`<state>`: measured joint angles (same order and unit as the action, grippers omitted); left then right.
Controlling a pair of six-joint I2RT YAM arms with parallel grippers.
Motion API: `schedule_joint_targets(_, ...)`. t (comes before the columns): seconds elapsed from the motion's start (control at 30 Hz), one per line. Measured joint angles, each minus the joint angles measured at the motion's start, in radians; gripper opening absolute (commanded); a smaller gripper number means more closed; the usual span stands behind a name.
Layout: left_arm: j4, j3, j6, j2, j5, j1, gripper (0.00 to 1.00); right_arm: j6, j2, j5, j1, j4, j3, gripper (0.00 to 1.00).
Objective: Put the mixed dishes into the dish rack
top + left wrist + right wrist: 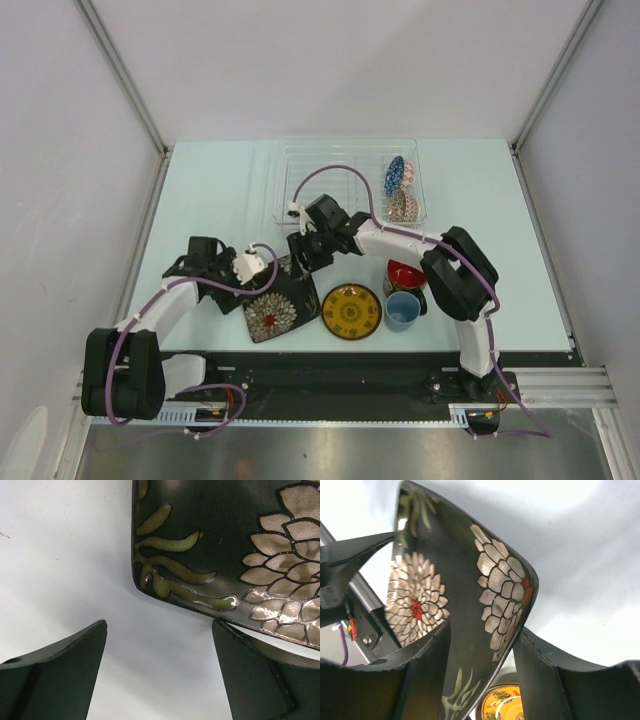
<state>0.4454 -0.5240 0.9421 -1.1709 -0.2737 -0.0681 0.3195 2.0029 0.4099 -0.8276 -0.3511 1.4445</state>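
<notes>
My right gripper [480, 632] straddles the black square floral plate [278, 312] just before the dish rack [300, 165]; I cannot tell if it pinches. Left gripper [160, 625] gapes wide, empty, its view cropping the plate.

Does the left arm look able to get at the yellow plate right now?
Probably not directly: the black square floral plate, tilted up between the right fingers, sits between the open left fingers and the yellow plate.
</notes>
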Motion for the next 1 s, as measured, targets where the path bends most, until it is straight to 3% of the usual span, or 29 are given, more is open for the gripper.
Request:
schedule_joint_targets(0.27, 0.047, -0.025, -0.026, -0.023, 0.014, -0.027, 0.92, -0.061, 0.064, 0.012, -0.024, -0.137, 0.236, 0.51)
schedule_joint_targets(0.43, 0.068, -0.031, -0.051, -0.029, 0.007, -0.045, 0.92, -0.090, 0.086, 0.019, -0.057, -0.170, 0.347, 0.28)
schedule_joint_targets(0.77, 0.100, -0.035, -0.081, -0.032, -0.002, -0.050, 0.91, -0.100, 0.146, -0.010, -0.045, -0.211, 0.401, 0.22)
schedule_joint_targets(0.87, 0.105, -0.035, -0.089, -0.032, -0.002, -0.050, 0.91, -0.110, 0.166, -0.006, -0.044, -0.232, 0.438, 0.03)
schedule_joint_targets(1.0, 0.111, -0.036, -0.098, -0.034, -0.002, -0.050, 0.91, -0.119, 0.188, -0.002, -0.044, -0.250, 0.471, 0.00)
